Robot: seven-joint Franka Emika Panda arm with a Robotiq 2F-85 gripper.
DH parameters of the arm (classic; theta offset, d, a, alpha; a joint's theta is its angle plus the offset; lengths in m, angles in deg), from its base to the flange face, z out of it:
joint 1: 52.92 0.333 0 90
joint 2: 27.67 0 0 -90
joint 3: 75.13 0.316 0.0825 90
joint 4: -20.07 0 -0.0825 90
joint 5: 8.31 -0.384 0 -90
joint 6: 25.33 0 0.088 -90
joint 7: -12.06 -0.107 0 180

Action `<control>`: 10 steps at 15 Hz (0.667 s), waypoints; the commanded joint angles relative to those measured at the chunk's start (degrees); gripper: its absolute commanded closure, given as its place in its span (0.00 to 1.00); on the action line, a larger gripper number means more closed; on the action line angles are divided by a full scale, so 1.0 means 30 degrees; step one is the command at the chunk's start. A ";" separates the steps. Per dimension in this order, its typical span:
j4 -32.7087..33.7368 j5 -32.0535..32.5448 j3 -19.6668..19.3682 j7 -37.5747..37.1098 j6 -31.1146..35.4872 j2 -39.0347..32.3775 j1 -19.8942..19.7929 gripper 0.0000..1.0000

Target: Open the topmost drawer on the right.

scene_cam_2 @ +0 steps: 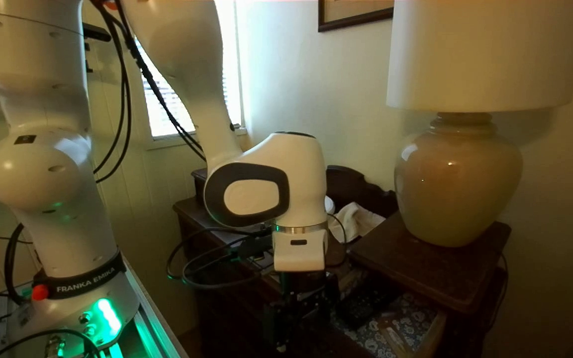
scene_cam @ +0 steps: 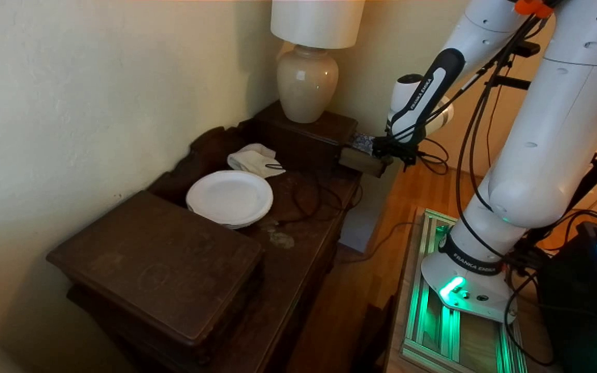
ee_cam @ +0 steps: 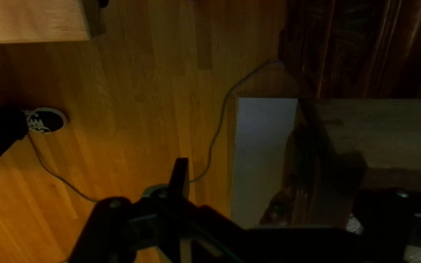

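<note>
1. The topmost drawer [scene_cam: 363, 161] stands out past the front edge of the surface [scene_cam: 283, 274], at the corner under the lamp [scene_cam: 308, 85]; we judge the opening mostly done.
2. Our jaws are spread wide: in the wrist view one side stands over the floor [ee_cam: 141, 109] and the other is dark against the drawer's front end. We cannot tell whether it touches the wood.
3. Overpulling worries us most. Drawn much further from the front edge, so shallow a drawer could leave its slot and tip, sending the dark object [scene_cam_2: 363, 303] inside sliding.
4. Should we swing sideways before lifting clear, the jaws could hook the drawer's front, and the skewed drawer would likely jam.
5. The cable [scene_cam_2: 219, 287] loops loosely beside the wrist [scene_cam_2: 299, 251]; a low retreat might snag it on the front edge or the knob [ee_cam: 278, 208].
6. The lamp rests on the raised box [scene_cam_2: 430, 268] right above; a jolt or upward pry, from jaws caught under its lip, could rock it.
7. The plate [scene_cam: 231, 199] and cloth [scene_cam: 254, 159] lie towards the back edge, well apart from the drawer, so we expect little trouble there.
</note>
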 commanded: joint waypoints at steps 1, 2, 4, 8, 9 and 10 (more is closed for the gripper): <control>-0.0507 -0.0804 -0.0227 -0.0478 -0.0416 -0.0208 -0.0433 0.00; -0.0491 -0.1126 -0.0224 -0.0584 -0.0366 -0.0035 -0.0538 0.00; -0.0491 -0.1952 -0.0051 -0.0550 -0.0025 0.0060 -0.0702 0.00; -0.0647 -0.4197 0.0641 0.0009 0.0947 0.0270 -0.1118 0.00; -0.0566 -0.4623 0.0811 0.0085 0.1139 0.0203 -0.1233 0.00; -0.0468 -0.4929 0.0945 0.0106 0.1434 0.0095 -0.1320 0.00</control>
